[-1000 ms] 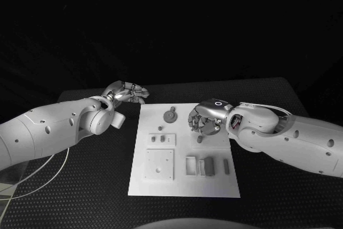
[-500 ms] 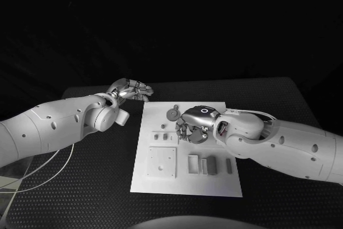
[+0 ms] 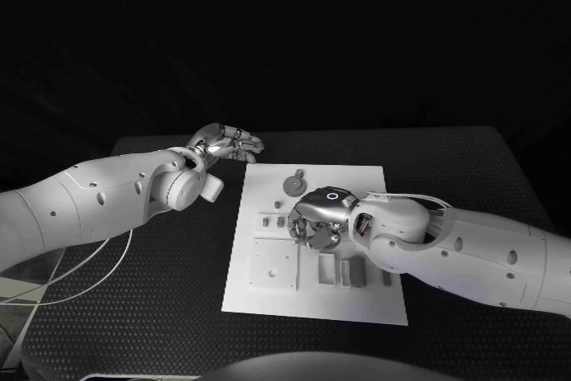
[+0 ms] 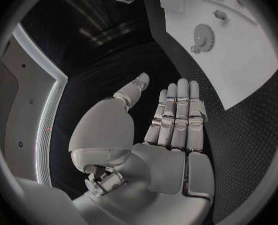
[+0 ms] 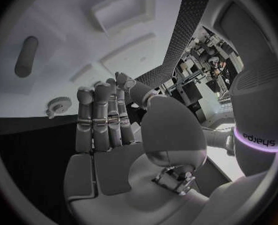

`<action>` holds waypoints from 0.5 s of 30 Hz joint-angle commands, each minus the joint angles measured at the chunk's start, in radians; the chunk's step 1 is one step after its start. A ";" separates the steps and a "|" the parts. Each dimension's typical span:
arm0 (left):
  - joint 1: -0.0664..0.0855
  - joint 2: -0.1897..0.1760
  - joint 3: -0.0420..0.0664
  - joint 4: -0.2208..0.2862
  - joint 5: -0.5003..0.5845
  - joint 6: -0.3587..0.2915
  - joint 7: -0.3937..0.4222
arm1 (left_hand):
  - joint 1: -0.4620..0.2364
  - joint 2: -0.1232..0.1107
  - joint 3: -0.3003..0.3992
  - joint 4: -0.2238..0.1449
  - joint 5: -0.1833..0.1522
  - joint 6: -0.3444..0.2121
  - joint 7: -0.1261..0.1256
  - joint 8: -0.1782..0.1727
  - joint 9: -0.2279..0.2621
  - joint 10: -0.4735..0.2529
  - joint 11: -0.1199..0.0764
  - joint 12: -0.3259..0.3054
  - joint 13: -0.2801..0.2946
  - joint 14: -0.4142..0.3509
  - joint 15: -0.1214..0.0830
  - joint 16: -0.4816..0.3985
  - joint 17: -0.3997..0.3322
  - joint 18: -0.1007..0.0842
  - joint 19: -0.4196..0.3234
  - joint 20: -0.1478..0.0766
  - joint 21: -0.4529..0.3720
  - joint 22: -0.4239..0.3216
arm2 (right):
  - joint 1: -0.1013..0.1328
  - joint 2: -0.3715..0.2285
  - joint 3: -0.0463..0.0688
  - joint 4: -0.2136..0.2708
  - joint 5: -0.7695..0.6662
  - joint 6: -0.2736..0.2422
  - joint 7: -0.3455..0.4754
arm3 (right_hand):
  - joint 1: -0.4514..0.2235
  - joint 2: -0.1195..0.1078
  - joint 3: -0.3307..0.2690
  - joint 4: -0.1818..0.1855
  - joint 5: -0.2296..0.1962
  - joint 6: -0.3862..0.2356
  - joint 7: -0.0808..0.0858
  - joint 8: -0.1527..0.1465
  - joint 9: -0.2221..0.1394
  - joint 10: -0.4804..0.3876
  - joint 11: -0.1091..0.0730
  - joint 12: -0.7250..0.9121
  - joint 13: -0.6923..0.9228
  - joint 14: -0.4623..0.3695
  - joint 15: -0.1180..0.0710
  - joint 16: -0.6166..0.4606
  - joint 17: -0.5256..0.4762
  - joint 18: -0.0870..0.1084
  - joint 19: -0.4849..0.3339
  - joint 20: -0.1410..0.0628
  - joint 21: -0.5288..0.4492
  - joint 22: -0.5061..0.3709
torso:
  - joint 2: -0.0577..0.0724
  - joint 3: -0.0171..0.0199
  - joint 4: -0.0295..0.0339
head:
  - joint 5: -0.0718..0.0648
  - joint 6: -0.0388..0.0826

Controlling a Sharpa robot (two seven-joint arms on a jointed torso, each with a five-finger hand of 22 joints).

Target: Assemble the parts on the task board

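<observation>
The left silver many-fingered hand hovers over the black textured tabletop, just off the far left corner of the white rectangular task board. Its wrist view shows the fingers straight and side by side, thumb apart — nothing in its grasp.

On the board, a grey round gear part lies near the far edge. A raised square plate sits by the left edge, and small upright grey block parts stand in slots just beyond it.

The right silver many-fingered hand hangs palm-down over the board's middle, fingers curled — holding a small part. Its wrist view also shows a grey elongated peg part lying on the board.
</observation>
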 commanded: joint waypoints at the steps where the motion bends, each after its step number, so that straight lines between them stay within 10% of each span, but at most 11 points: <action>1: 0.002 0.002 0.001 0.002 -0.004 0.008 0.013 | -0.006 0.001 -0.006 -0.003 0.003 0.001 0.004 0.002 -0.001 -0.002 0.007 -0.001 -0.001 0.008 -0.002 -0.005 0.001 0.002 0.003 0.004 0.006 -0.001 | -0.006 0.007 -0.001 -0.003 -0.027 0.013 0.008 | 0.002 0.011 0.003 0.001 0.005 0.001 0.003 0.003 0.014 0.000 0.001 -0.006 0.001 0.002 -0.005 0.006 -0.001 0.054 -0.002 -0.006 0.001 0.001 | 0.000 0.0002 0.0003 | 0.007 -0.005; 15: 0.003 0.005 0.001 0.001 -0.004 0.009 0.012 | -0.006 0.001 -0.006 -0.002 0.003 0.000 0.004 0.002 -0.001 -0.002 0.008 -0.001 -0.002 0.008 -0.002 -0.006 0.002 0.002 0.003 0.004 0.006 -0.002 | -0.035 0.048 -0.010 -0.016 -0.062 -0.007 0.006 | 0.002 0.011 0.003 0.001 0.005 0.000 0.003 0.003 0.015 0.000 0.001 -0.006 0.001 0.003 -0.005 0.007 -0.002 0.054 -0.001 -0.006 0.001 0.002 | 0.000 0.0012 -0.0004 | 0.020 -0.015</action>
